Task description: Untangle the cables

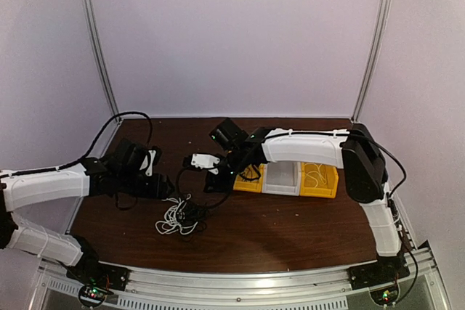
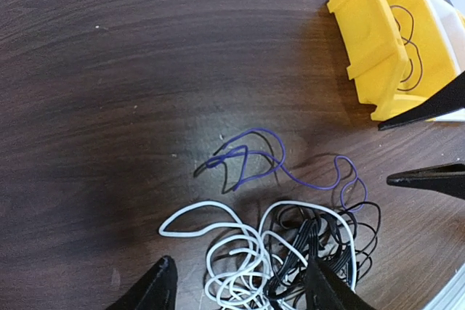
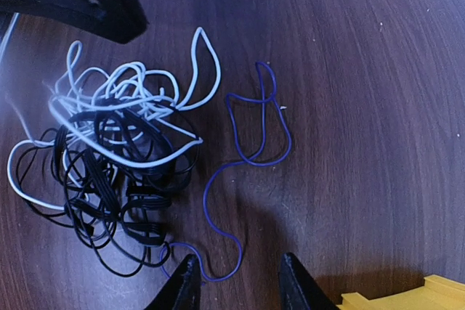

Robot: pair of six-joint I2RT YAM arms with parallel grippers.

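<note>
A tangle of cables [image 1: 178, 217] lies on the dark wood table: a white cable [image 2: 203, 202], a black cable bundle [image 2: 308, 237] and a thin purple cable [image 2: 256, 131] trailing out of it. My left gripper [image 2: 240, 292] is open and empty, hovering over the white and black knot. My right gripper [image 3: 240, 284] is open and empty, just above the table. A loop of the purple cable [image 3: 204, 198] lies by its left finger. The white cable [image 3: 217, 70] and the black one [image 3: 94, 179] lie farther off. In the top view both grippers, left [image 1: 168, 188] and right [image 1: 216, 179], flank the tangle.
A row of bins stands right of the tangle: a yellow bin [image 1: 248, 181], a white bin [image 1: 282, 178] and another yellow bin [image 1: 320, 179], both yellow ones holding thin cable. The nearest yellow bin [image 2: 370, 41] is close to my right gripper. Walls enclose the table.
</note>
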